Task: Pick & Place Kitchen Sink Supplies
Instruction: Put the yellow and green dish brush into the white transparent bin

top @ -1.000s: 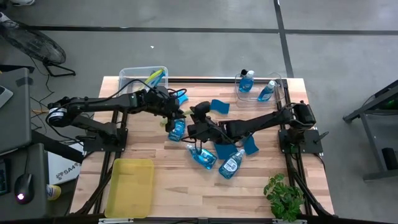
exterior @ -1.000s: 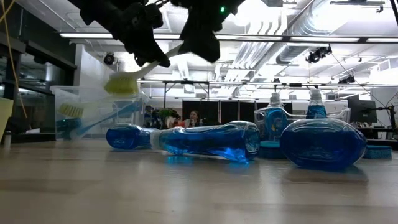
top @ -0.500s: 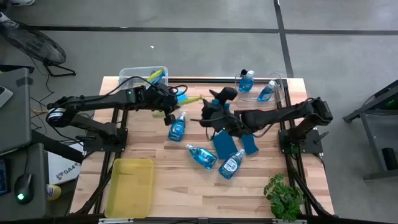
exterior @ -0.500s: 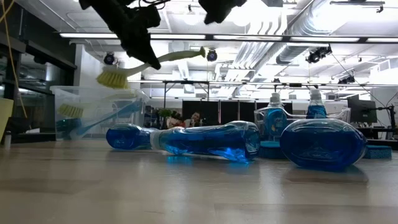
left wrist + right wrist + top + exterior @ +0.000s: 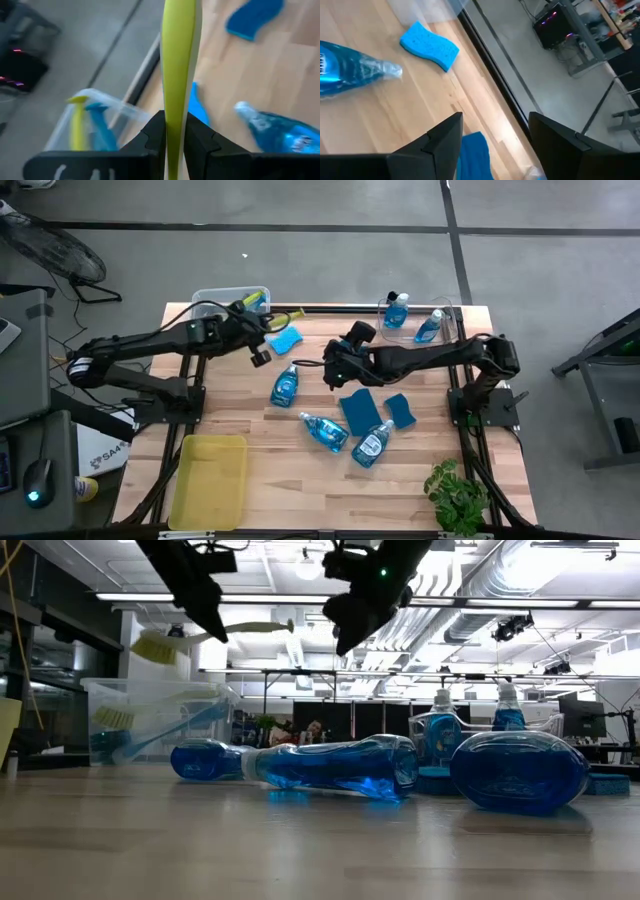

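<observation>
Carrying the dish brush (image 5: pixel 268 319) binward, left pincer (image 5: pixel 256 340) has left the empty right pincer (image 5: pixel 328 366).

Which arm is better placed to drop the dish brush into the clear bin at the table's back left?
Left. Its pincer is shut on the dish brush, right beside the clear bin. The right pincer is open, empty and mid-table.

A big lab room: gray floor (image 5: pixel 300 265), long ceiling lights (image 5: pixel 480 604), pipes (image 5: pixel 480 570), and a wooden tabletop (image 5: pixel 290 480).
</observation>
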